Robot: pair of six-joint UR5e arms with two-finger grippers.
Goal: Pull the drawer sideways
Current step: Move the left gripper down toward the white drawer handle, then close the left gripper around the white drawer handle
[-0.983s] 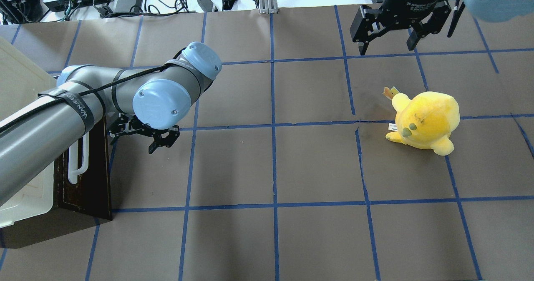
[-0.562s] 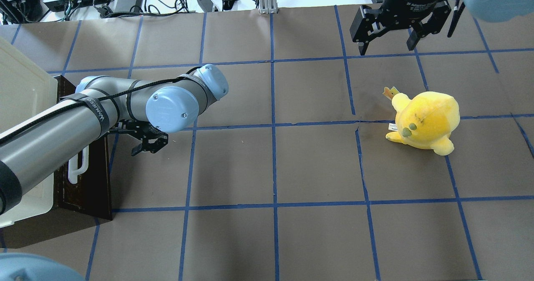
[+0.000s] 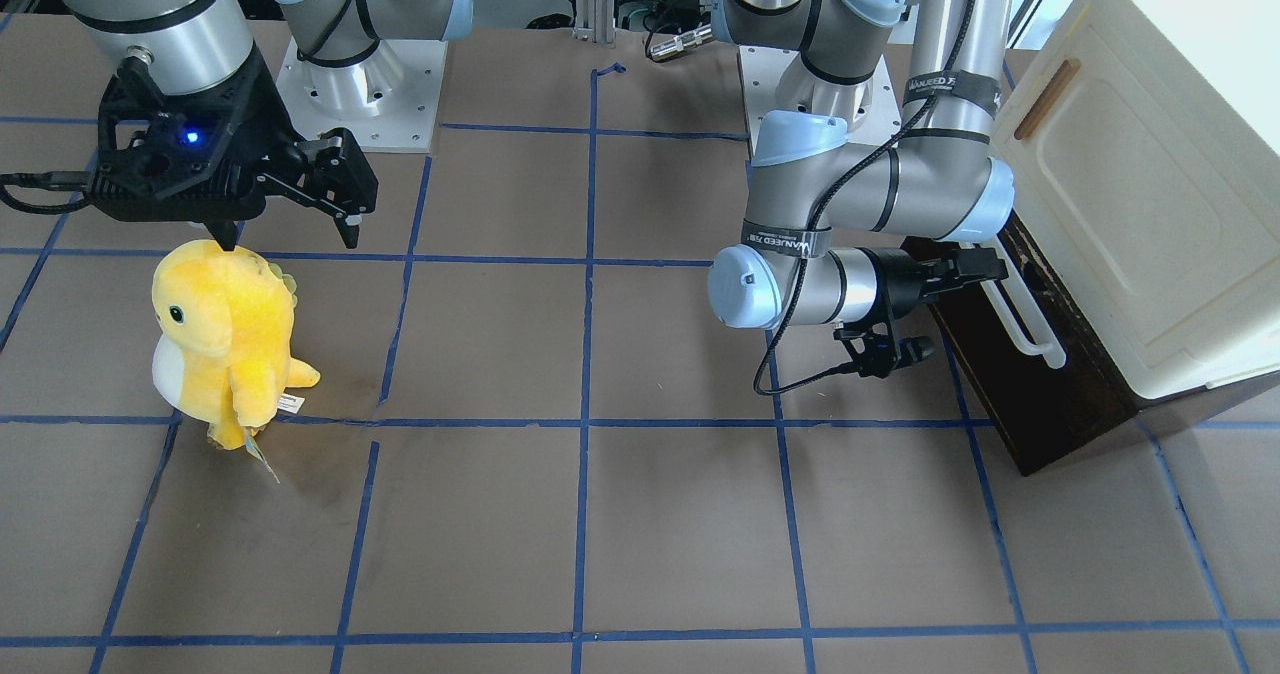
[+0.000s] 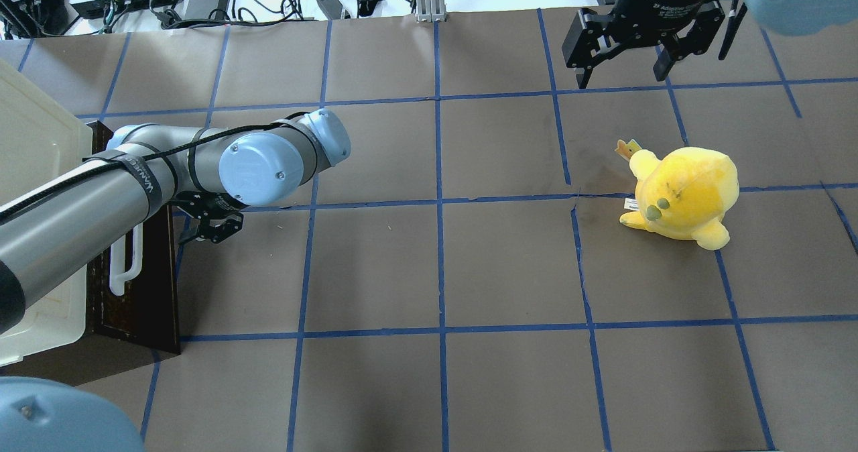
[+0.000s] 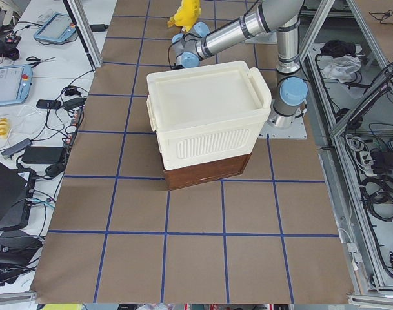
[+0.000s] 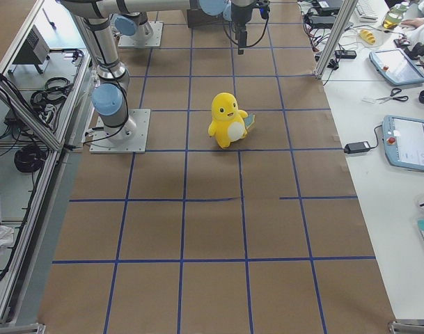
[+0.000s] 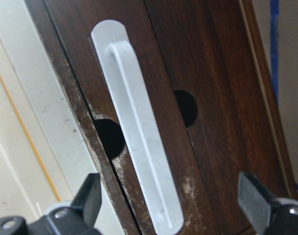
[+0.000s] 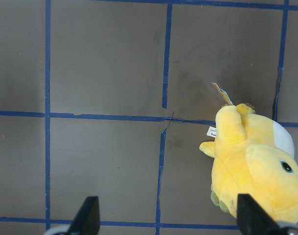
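The drawer (image 4: 144, 284) has a dark brown wooden front under the cream cabinet at the table's left end. Its long white bar handle (image 4: 125, 264) runs along the front. The front (image 3: 1010, 374) and handle (image 3: 1022, 306) also show in the front-facing view. My left gripper (image 4: 204, 232) is open and empty, level with the handle's far end and a short way off the front. In the left wrist view the handle (image 7: 139, 142) lies between my spread fingertips (image 7: 87, 198), untouched. My right gripper (image 4: 622, 71) is open and empty, high at the far right.
The cream-white cabinet (image 3: 1130, 194) with a small brown handle (image 3: 1045, 99) stands above the drawer. A yellow plush toy (image 4: 684, 194) sits at the right, below my right gripper (image 3: 290, 234). The tabletop is brown paper with blue tape lines (image 4: 439, 264).
My left arm has swung left, carrying its gripper toward the drawer front and the handle's far end. The right arm, the plush and the drawer have not moved.
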